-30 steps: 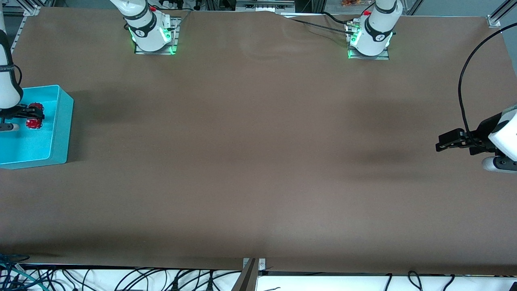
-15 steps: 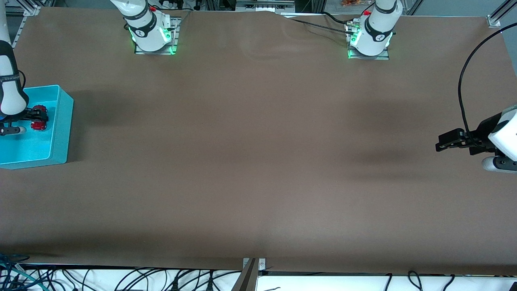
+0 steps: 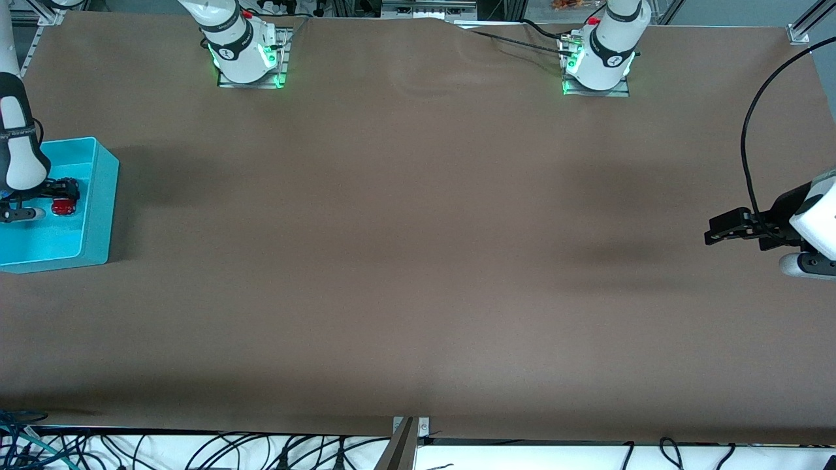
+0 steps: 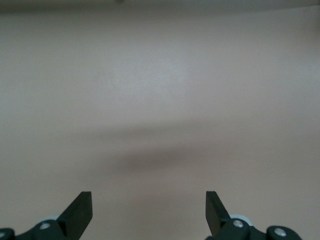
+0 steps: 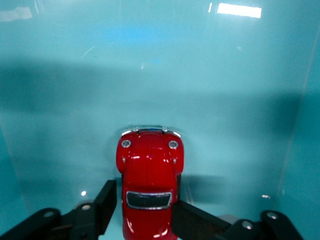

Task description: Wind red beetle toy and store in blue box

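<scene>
You look down from a high front camera facing both arm bases, with the whole table [image 3: 418, 261] in view. Your left wrist camera looks close down on bare table past its own fingers [image 4: 80, 212]. Your right wrist camera sits very near the box [image 5: 150, 75] floor and toy [image 5: 149, 182], which the front view also shows.

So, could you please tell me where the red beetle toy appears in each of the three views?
Front view: red beetle toy inside the blue box, at the right arm's end of the table.
Left wrist view: not in it.
Right wrist view: toy between the right claw fingers.
Shared landmark: the blue box.
</scene>
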